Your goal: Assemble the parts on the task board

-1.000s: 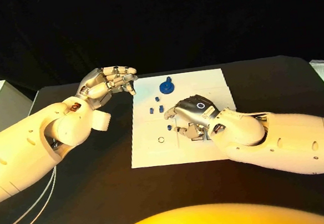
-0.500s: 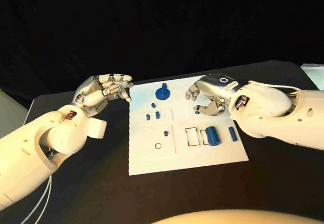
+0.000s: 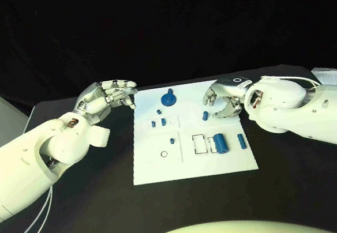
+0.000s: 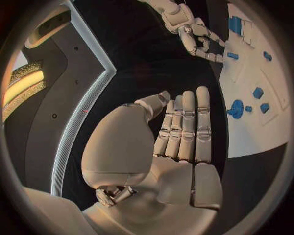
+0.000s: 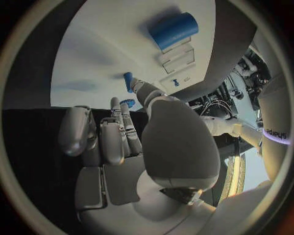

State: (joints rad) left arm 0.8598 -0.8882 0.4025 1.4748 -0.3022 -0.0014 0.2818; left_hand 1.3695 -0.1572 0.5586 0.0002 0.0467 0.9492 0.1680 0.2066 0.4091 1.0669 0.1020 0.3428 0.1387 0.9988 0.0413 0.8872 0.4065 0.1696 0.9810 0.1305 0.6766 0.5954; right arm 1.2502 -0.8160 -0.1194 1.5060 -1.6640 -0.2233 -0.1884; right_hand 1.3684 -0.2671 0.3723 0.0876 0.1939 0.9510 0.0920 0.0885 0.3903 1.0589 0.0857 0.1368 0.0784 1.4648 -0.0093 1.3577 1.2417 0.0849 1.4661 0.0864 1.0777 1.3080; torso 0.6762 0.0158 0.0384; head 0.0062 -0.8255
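Eight parts [image 3: 220, 143] (blue) on task board [image 3: 194, 168].

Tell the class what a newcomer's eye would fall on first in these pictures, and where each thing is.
First the white rectangular task board in the middle of the black table, dotted with small blue parts, the biggest a blue cylinder near its right side. Then the two silver hands at the board's far corners: the left hand raised off its left edge, the right hand over its right edge.

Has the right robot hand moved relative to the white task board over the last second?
Yes. The right robot hand went from over the white task board's near middle to its far right edge, uncovering the large blue cylinder.
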